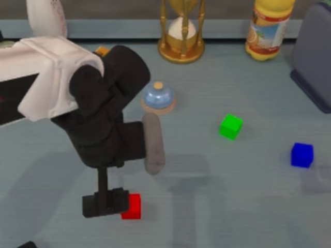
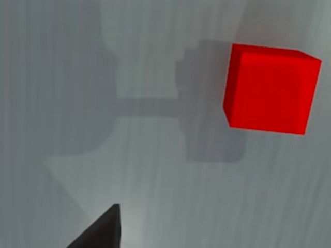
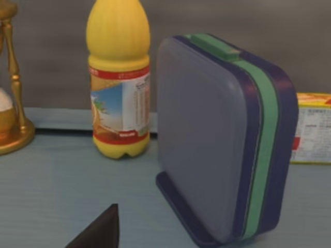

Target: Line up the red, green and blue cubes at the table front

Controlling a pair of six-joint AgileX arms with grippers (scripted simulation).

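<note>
Left gripper [image 1: 116,202] beside red cube [image 1: 132,206]; finger state cannot be told.
Cube appears light, rigid: pinch 2 opposite flat faces.

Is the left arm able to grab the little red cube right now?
Probably yes. The left gripper hangs right beside the small bright red cube at the front of the grey-blue ribbed table, and nothing lies between them. It is a bit off to the side, so it must shift over first.
</note>
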